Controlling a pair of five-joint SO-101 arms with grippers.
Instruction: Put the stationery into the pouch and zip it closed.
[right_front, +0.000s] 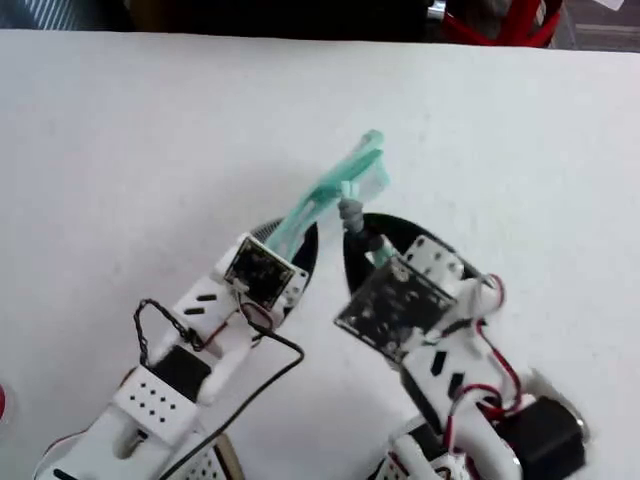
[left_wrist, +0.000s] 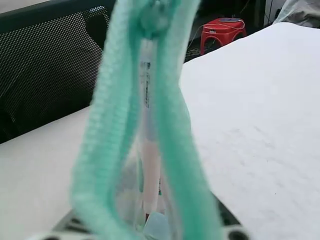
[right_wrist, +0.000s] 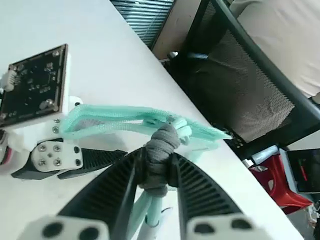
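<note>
A mint-green pouch (right_front: 335, 192) with clear sides is held up off the white table between both arms. My left gripper (right_front: 290, 245) is shut on the pouch's near end. In the left wrist view the pouch's zip edges (left_wrist: 115, 125) gape apart and a pen (left_wrist: 149, 150) stands inside. My right gripper (right_wrist: 156, 172) is shut on the grey cord zip pull (right_wrist: 159, 155), which hangs from the pouch (right_wrist: 125, 120). In the high view that grey pull (right_front: 353, 215) sits at the right gripper (right_front: 362, 235) tip, near the pouch's middle.
White table (right_front: 130, 140) stretches on all sides of the arms. A black mesh chair (right_wrist: 240, 95) and a red stool (left_wrist: 222, 31) stand beyond the table's far edge. A black cable (right_front: 250, 385) loops over the left arm.
</note>
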